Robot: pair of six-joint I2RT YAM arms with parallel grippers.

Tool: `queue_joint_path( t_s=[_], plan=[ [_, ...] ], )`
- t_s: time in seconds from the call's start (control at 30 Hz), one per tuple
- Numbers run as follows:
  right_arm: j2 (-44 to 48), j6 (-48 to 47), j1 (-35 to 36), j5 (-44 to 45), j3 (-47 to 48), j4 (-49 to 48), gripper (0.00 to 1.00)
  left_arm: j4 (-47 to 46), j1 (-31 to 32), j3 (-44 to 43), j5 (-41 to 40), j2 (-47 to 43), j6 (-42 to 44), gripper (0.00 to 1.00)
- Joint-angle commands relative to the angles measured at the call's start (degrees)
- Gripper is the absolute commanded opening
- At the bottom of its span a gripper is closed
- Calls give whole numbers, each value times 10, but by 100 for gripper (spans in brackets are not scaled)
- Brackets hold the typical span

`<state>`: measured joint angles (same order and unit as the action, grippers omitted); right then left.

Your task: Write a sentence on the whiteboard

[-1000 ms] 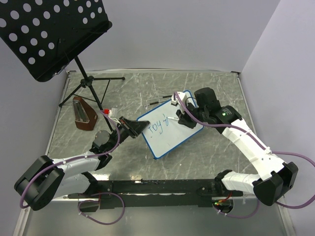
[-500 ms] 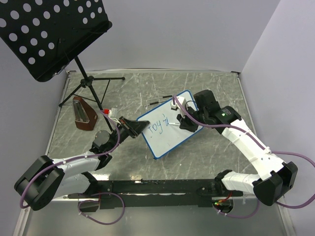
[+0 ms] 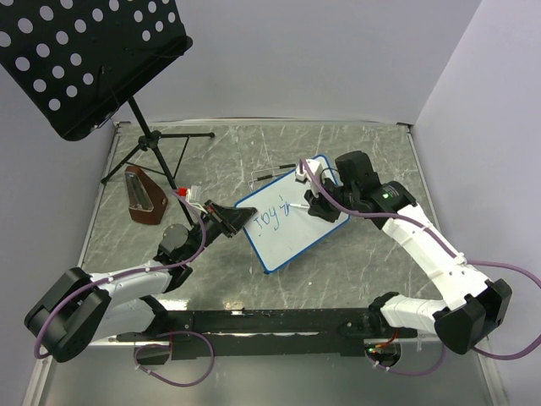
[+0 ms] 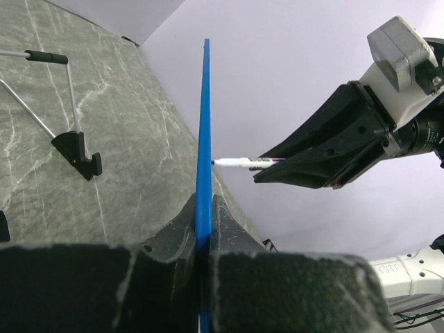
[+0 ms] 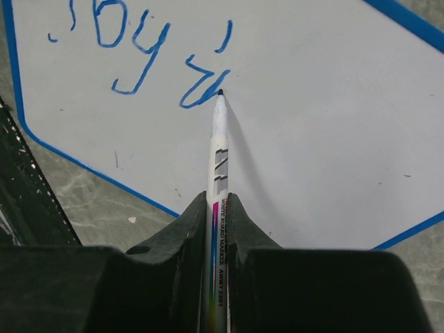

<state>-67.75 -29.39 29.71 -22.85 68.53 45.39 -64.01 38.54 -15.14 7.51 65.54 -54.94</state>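
The whiteboard (image 3: 292, 230), white with a blue frame, stands tilted in the middle of the table. My left gripper (image 3: 230, 222) is shut on its left edge, and the left wrist view shows the blue rim (image 4: 204, 125) pinched edge-on between the jaws of my left gripper (image 4: 203, 208). My right gripper (image 5: 218, 198) is shut on a white marker (image 5: 220, 139), whose tip touches the whiteboard (image 5: 319, 104). The sentence (image 5: 139, 48) is blue handwriting reading roughly "Joy" plus a started letter at the tip. From above, my right gripper (image 3: 314, 203) hovers over the board's upper right.
A black perforated music stand (image 3: 84, 51) on a tripod (image 3: 156, 148) fills the far left. A brown wedge-shaped object (image 3: 142, 199) sits left of my left gripper. A thin metal stand with black sleeves lies behind the board. The table's right edge (image 3: 439, 211) runs beside the right arm.
My right gripper dipped a little toward the board's middle and came back up, adding blue strokes after "Joy". The left gripper and the board have stayed still.
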Motion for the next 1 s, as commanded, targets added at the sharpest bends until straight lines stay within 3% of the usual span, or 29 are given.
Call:
queue_joint_path(
  t_s=[0.0, 0.7, 0.97],
  plan=[
    [-6, 16, -13, 11, 31, -35, 0, -109, 1, -12, 6, -16, -24, 1],
    [10, -19, -33, -31, -1, 30, 0, -105, -1, -16, 8, -13, -22, 1],
    [17, -15, -44, 6, -6, 24, 0, -105, -2, -16, 8, -14, -23, 1]
  ],
)
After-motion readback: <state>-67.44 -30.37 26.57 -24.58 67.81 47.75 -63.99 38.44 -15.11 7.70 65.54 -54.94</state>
